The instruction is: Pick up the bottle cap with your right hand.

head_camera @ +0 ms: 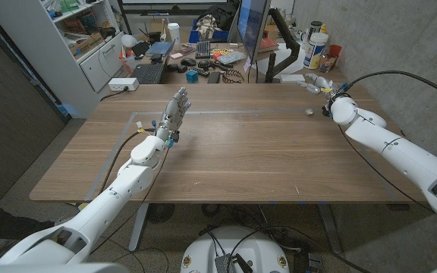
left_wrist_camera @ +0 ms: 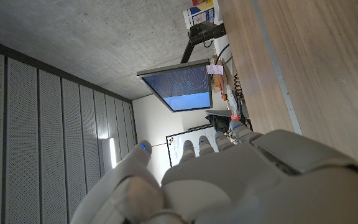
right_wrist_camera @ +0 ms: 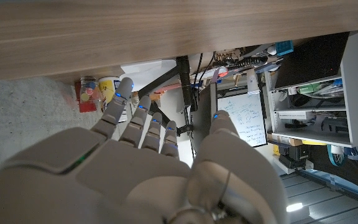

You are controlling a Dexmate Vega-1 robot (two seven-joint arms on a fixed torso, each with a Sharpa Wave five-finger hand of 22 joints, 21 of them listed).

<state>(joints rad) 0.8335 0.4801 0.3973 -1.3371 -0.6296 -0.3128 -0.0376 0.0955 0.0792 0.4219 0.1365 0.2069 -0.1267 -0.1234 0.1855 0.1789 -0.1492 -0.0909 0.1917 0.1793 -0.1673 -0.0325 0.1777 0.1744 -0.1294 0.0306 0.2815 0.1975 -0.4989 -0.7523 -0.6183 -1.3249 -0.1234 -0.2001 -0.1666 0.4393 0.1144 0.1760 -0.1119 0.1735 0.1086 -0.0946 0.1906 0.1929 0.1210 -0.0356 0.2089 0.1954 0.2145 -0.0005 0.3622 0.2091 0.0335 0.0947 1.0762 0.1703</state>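
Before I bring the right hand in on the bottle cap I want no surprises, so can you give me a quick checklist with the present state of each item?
1. Bottle cap located, lying alone on the table near the far right edge: ok.
2. Right hand holds nothing, fingers apart: ok.
3. Right hand over the cap: not ok; it sits past the cap toward the table's far edge.
4. Left hand out of the way, raised over the table's left part: ok.
5. Which way up the cap lies: cannot tell, too small.
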